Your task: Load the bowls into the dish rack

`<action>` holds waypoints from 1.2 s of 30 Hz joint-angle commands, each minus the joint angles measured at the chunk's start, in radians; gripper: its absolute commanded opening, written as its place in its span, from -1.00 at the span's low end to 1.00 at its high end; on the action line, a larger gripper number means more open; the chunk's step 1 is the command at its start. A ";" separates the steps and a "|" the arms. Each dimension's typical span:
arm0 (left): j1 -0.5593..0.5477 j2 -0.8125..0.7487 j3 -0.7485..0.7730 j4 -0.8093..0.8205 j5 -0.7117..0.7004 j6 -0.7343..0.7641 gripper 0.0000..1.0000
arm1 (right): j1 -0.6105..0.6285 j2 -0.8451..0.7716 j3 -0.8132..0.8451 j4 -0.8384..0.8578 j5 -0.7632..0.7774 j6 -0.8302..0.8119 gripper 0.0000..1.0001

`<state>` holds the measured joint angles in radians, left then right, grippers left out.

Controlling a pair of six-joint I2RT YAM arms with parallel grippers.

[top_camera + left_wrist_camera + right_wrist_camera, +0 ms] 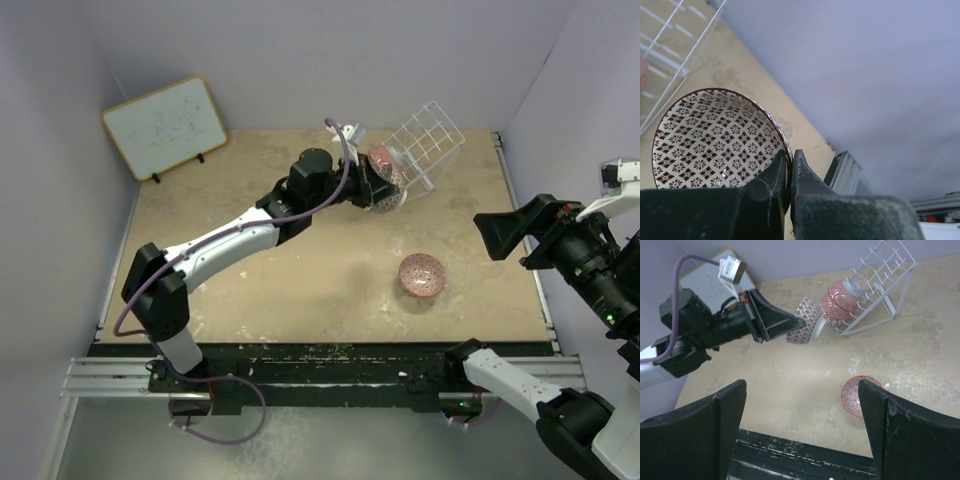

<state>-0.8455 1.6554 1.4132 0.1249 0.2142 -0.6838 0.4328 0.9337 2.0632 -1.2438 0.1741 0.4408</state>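
My left gripper [789, 162] is shut on the rim of a brownish lattice-pattern bowl [715, 140] and holds it off the table, right beside the low end of the white wire dish rack [428, 140]. The top view shows this gripper [370, 186] and the bowl [390, 196]. The right wrist view shows the bowl [806, 320], tilted on edge, next to the rack [885, 280]. Two reddish patterned bowls [840, 299] lean in the rack. A pink bowl [421, 274] sits upright on the table. My right gripper [801, 387] is open and empty, high above the right side of the table, with the pink bowl [859, 396] lower down to its left.
A wood-framed whiteboard [165, 127] leans at the back left corner. Lilac walls close in the table on three sides. A black rail [330, 365] runs along the near edge. The right arm [585, 260] hovers over the table's right edge.
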 commanded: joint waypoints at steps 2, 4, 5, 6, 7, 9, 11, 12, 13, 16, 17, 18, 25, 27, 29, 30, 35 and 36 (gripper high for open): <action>0.064 0.120 0.169 0.403 0.225 -0.237 -1.00 | 0.002 0.050 0.038 0.002 0.025 -0.030 0.89; 0.079 0.180 0.232 0.433 0.239 -0.258 -1.00 | 0.001 0.059 0.038 0.001 0.025 -0.034 0.89; 0.089 0.212 0.257 0.469 0.252 -0.285 -1.00 | 0.001 0.064 0.038 0.003 0.026 -0.034 0.89; 0.099 0.250 0.279 0.516 0.262 -0.328 -1.00 | 0.001 0.067 0.038 0.004 0.027 -0.035 0.89; 0.110 0.287 0.300 0.565 0.271 -0.379 -1.00 | 0.001 0.070 0.038 0.003 0.030 -0.036 0.89; 0.126 0.363 0.340 0.669 0.279 -0.477 -1.00 | 0.001 0.076 0.037 0.003 0.034 -0.036 0.89; 0.136 0.434 0.378 0.758 0.265 -0.545 -1.00 | 0.002 0.081 0.042 0.003 0.033 -0.034 0.90; 0.138 0.464 0.402 0.772 0.249 -0.567 -1.00 | 0.001 0.086 0.048 0.002 0.030 -0.034 0.90; 0.140 0.494 0.427 0.788 0.236 -0.586 -1.00 | 0.001 0.092 0.057 0.001 0.031 -0.036 0.89; 0.148 0.603 0.519 0.854 0.194 -0.669 -1.00 | 0.001 0.107 0.077 -0.005 0.040 -0.049 0.89; 0.151 0.637 0.565 0.867 0.181 -0.703 -1.00 | 0.001 0.109 0.078 -0.005 0.042 -0.051 0.90; 0.154 0.662 0.597 0.870 0.170 -0.717 -1.00 | 0.001 0.110 0.076 -0.006 0.044 -0.051 0.90; 0.192 0.725 0.632 0.867 0.050 -0.775 -1.00 | 0.001 0.119 0.064 -0.004 0.054 -0.061 0.90; 0.204 0.733 0.599 0.901 0.014 -0.825 -1.00 | 0.001 0.122 0.062 -0.004 0.056 -0.064 0.91; 0.212 0.746 0.573 0.933 -0.014 -0.862 -1.00 | 0.002 0.125 0.058 -0.005 0.057 -0.067 0.90; 0.214 0.755 0.567 0.945 -0.026 -0.877 -1.00 | 0.001 0.126 0.055 -0.004 0.057 -0.068 0.90; 0.219 0.815 0.580 0.993 -0.070 -0.939 -1.00 | 0.001 0.129 0.049 -0.001 0.061 -0.068 0.91; 0.219 0.820 0.584 0.993 -0.076 -0.943 -1.00 | 0.001 0.129 0.049 -0.002 0.062 -0.068 0.91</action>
<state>-0.6273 2.4523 1.9739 0.9657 0.2073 -1.5421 0.4328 1.0492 2.1136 -1.2606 0.2188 0.3923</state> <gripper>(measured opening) 0.031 0.952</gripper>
